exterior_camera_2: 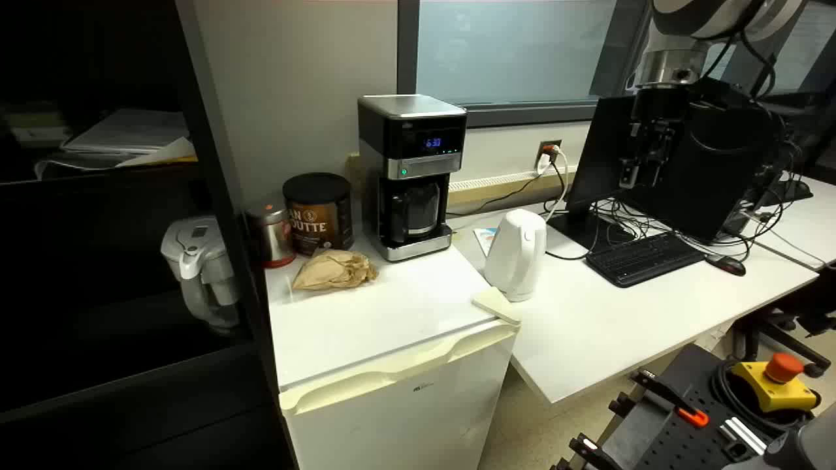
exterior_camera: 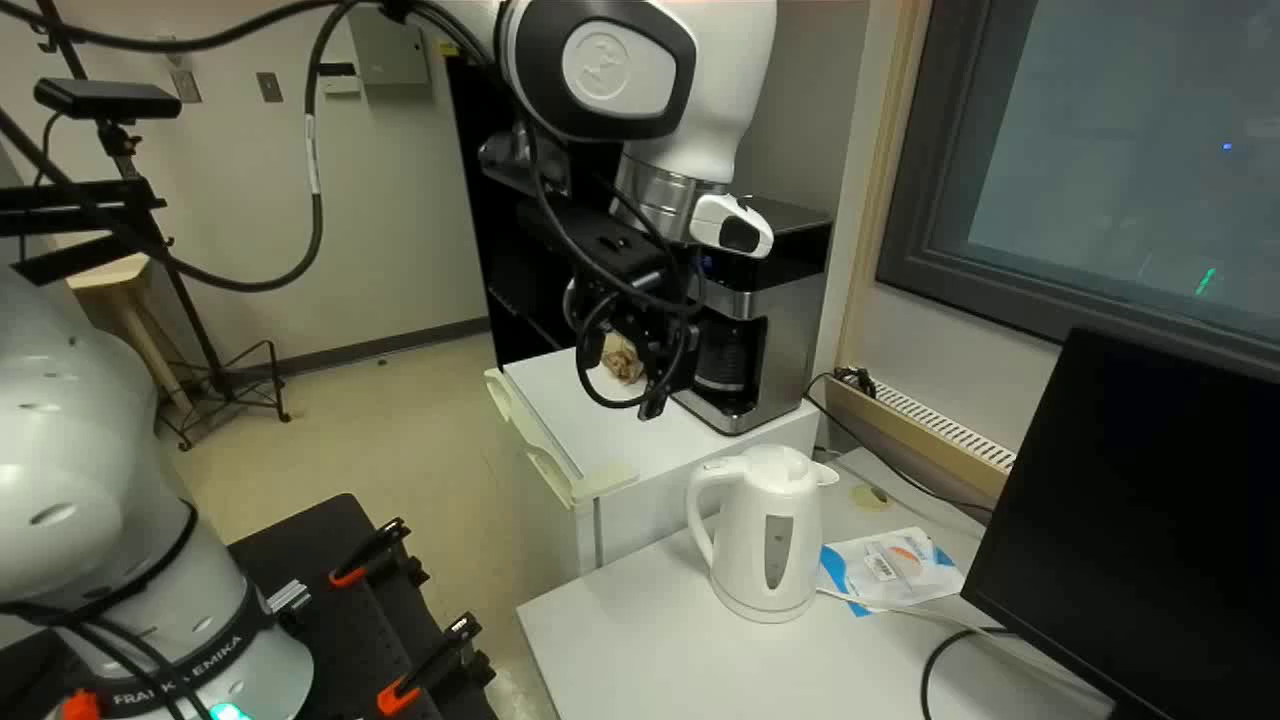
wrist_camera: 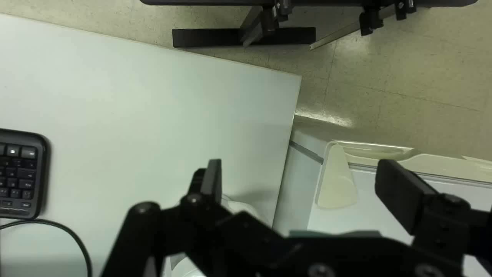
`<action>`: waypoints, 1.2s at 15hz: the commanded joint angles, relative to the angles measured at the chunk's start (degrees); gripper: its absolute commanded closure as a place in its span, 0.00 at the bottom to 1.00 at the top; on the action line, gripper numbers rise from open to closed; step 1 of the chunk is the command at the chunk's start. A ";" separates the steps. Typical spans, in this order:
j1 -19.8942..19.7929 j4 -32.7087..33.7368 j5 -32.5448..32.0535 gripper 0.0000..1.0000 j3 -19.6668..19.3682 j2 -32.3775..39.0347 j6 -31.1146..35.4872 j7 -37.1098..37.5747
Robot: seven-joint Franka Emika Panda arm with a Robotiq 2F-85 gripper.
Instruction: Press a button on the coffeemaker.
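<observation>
White desk (wrist_camera: 134, 115) and white fridge (wrist_camera: 369, 209) sit side by side below my gripper (wrist_camera: 303, 179), whose two fingers (wrist_camera: 215, 177) stand wide apart with nothing between them. It hangs in the air, fingertips down; I judge that bringing them together would make a firmer tip for pressing. Nearest is the kettle (exterior_camera: 745, 545), upright on the desk with its lid on, so any water is hidden from me. Well apart from the gripper, in an exterior view, the coffeemaker (exterior_camera_2: 418, 162) stands on the fridge, probably put there because the wall socket (exterior_camera_2: 547, 155) is close by; its front is turned outward, leaving the lit clock (exterior_camera_2: 433, 142) and the green light (exterior_camera_2: 403, 172) exposed to a straight push. I suspect that light marks a button, but I can't read the labels. The coffeemaker's carafe (exterior_camera_2: 421, 209) is in place, too dark for me to say what it holds. Just beside it is a lidded coffee can (exterior_camera_2: 320, 219), put there for easy brewing, I'd guess, contents hidden; in front of the can lies a crumpled paper bag (exterior_camera_2: 334, 269), hiding whatever may be inside. Further off, a water pitcher (exterior_camera_2: 219, 274) stands on a dark shelf (exterior_camera_2: 117, 300), and I can't tell how full it is.
</observation>
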 commanded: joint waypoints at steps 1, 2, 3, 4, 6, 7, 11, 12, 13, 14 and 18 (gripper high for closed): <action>-1.37 0.10 0.29 0.00 1.28 0.12 -0.03 -0.25; -1.37 0.12 0.29 0.00 1.28 0.11 -0.02 -0.25; -1.37 0.12 0.29 0.00 1.28 0.11 -0.01 -0.25; -1.37 0.12 0.29 0.00 1.28 0.11 -0.01 -0.25; -1.37 0.12 0.29 0.00 1.28 0.11 -0.01 -0.25; -1.37 0.12 0.29 0.00 1.28 0.11 -0.01 -0.25; -1.37 0.12 0.29 0.00 1.28 0.11 -0.01 -0.25; -1.23 -0.11 0.53 0.00 1.45 0.20 0.36 -0.65; -1.04 -0.55 0.84 0.00 1.82 0.21 0.73 -1.02; -0.86 -0.93 0.91 0.00 2.16 0.19 0.98 -1.39; 0.44 -3.54 1.28 0.00 4.36 -0.30 3.97 -3.23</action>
